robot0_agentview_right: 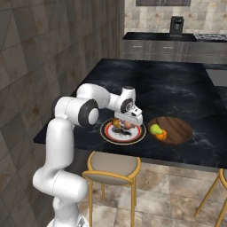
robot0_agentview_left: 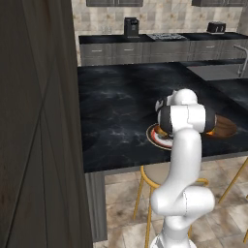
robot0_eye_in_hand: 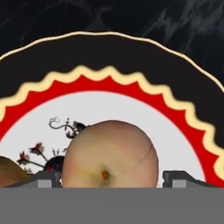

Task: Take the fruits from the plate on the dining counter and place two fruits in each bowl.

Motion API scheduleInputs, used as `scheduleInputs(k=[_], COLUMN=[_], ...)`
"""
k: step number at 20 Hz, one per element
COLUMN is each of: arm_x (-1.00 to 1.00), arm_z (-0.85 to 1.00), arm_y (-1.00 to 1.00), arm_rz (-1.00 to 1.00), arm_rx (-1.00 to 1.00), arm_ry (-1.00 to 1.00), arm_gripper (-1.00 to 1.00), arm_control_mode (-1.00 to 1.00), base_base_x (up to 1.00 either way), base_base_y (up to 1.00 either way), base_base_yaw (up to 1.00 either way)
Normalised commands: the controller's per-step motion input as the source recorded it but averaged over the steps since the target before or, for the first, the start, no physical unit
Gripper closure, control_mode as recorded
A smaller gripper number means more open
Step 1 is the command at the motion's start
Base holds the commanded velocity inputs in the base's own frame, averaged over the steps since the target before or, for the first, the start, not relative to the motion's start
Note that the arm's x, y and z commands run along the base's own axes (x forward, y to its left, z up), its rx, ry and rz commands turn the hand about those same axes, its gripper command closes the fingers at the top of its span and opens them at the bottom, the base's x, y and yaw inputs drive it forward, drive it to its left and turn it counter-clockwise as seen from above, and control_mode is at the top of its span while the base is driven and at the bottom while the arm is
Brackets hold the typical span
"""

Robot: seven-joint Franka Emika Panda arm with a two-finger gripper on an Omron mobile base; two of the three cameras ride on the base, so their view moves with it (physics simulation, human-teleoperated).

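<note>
The gripper (robot0_agentview_right: 123,127) is down over the plate (robot0_agentview_right: 108,135) near the counter's (robot0_agentview_right: 168,84) front edge, its jaws apart on either side of a tan fruit (robot0_eye_in_hand: 109,154) without visibly touching it. A brown fruit (robot0_agentview_right: 116,122) lies just beside that one. The wooden bowl (robot0_agentview_right: 177,129), just right of the plate, holds a green fruit (robot0_agentview_right: 155,129) and an orange fruit (robot0_agentview_right: 161,135).

Plate (robot0_eye_in_hand: 131,105): white centre with dark floral motif, red zigzag band edged cream, black rim. Peach (robot0_eye_in_hand: 109,155): pale pink-tan. Wooden bowl (robot0_agentview_right: 177,128): dark brown; holds green pear (robot0_agentview_right: 155,129), orange (robot0_agentview_right: 161,135). Worktop (robot0_agentview_right: 177,88): black, faint white veining.
</note>
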Motion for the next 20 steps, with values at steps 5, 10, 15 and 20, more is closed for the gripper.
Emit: scheduleInputs(k=[5, 10, 15, 20], arm_x=[0.0, -0.14, -0.49, -0.82], arm_z=[0.0, 0.13, 0.63, 0.55], arm_y=[0.0, 0.0, 0.02, 0.32], arm_rz=[0.0, 0.0, 0.02, 0.09], arm_rx=[0.0, 0.0, 0.0, -0.01], arm_ry=[0.0, -0.05, -0.05, -0.11], arm_gripper=[1.0, 1.0, 1.0, 1.0], arm_control_mode=[-1.0, -1.0, -1.0, -1.0], base_base_x=[0.0, 0.0, 0.0, 0.0], base_base_y=[0.0, 0.0, 0.0, 0.0], base_base_yaw=[0.0, 0.0, 0.0, 0.0])
